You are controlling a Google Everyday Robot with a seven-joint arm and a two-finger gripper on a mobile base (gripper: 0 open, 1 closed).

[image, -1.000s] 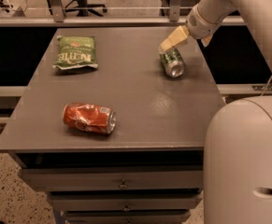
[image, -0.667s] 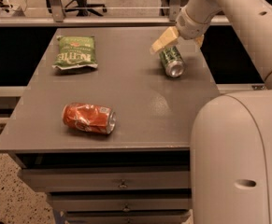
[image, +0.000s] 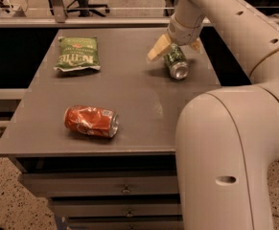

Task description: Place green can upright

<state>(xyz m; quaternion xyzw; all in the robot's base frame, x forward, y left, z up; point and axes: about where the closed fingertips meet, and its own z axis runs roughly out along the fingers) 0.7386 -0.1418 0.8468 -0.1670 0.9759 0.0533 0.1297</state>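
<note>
The green can [image: 176, 63] lies on its side near the back right of the grey table [image: 129, 90], its silver top facing the front. My gripper [image: 175, 49] hangs just over the can's rear end, with one tan finger [image: 157, 49] to the can's left and the other finger [image: 195, 45] to its right. The fingers are spread wide around the can and do not clamp it.
A flat green chip bag [image: 76, 54] lies at the back left. A crushed orange-red can [image: 91, 121] lies on its side at the front left. My large pale arm [image: 225, 143] fills the right side of the view. Drawers sit below the tabletop.
My gripper has moved left and down, from beside the can's upper right to straddling its rear end. The can has not moved.
</note>
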